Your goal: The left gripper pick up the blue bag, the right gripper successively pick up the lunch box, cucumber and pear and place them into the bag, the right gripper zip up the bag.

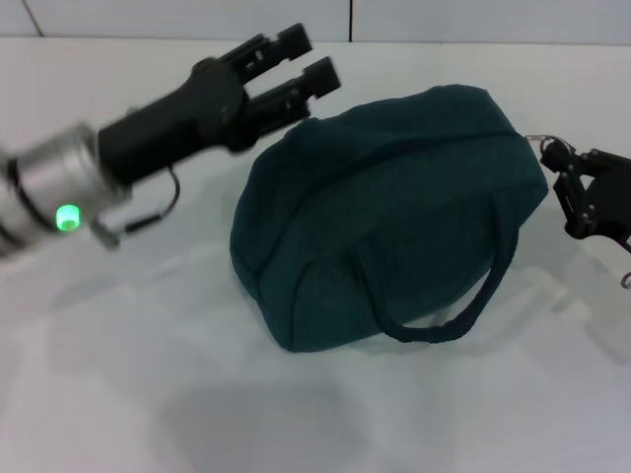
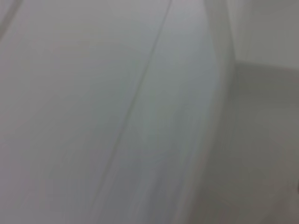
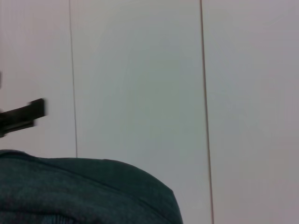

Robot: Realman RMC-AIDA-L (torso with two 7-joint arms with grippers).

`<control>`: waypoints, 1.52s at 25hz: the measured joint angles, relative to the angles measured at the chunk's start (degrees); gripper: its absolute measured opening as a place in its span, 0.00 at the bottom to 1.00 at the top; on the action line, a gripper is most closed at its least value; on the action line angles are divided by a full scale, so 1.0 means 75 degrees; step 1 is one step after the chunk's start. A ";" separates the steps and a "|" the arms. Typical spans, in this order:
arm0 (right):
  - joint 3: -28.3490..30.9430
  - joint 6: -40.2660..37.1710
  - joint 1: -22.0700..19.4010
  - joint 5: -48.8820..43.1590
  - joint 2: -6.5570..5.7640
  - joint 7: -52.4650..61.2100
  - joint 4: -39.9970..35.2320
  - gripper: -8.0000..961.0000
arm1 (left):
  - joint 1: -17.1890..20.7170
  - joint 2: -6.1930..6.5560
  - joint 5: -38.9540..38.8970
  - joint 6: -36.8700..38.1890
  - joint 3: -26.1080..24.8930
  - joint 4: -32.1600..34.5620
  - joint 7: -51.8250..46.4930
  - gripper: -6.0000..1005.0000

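My left wrist view is only blur; the right claw (image 1: 564, 169) is cut off at the frame's right edge, its grip unreadable.

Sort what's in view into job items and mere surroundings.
Job items: blue bag, zipped shut; left claw, open, beside the bag's far left end; right claw at the bag's right end.
Surroundings: white table; wall.

white tabletop (image 1: 148, 394), pale panelled wall (image 1: 444, 20) behind (thin dark vertical seams), soft even light
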 joint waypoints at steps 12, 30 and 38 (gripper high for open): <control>-0.0033 -0.0004 0.0102 -0.0009 0.0000 0.0001 -0.0009 0.02 | -0.2540 -0.0284 0.2573 -0.1167 0.0026 -0.1970 -0.2595 0.87; -0.0033 0.0005 0.0094 -0.0007 0.0012 0.0001 -0.0006 0.02 | -0.2585 -0.0307 0.3108 -0.2065 0.0031 -0.1615 -0.2801 0.74; -0.0036 -0.0030 0.0065 -0.0008 0.0020 0.0001 0.0011 0.02 | -0.2508 -0.0304 0.3097 -0.2058 0.0030 -0.1525 -0.2582 0.42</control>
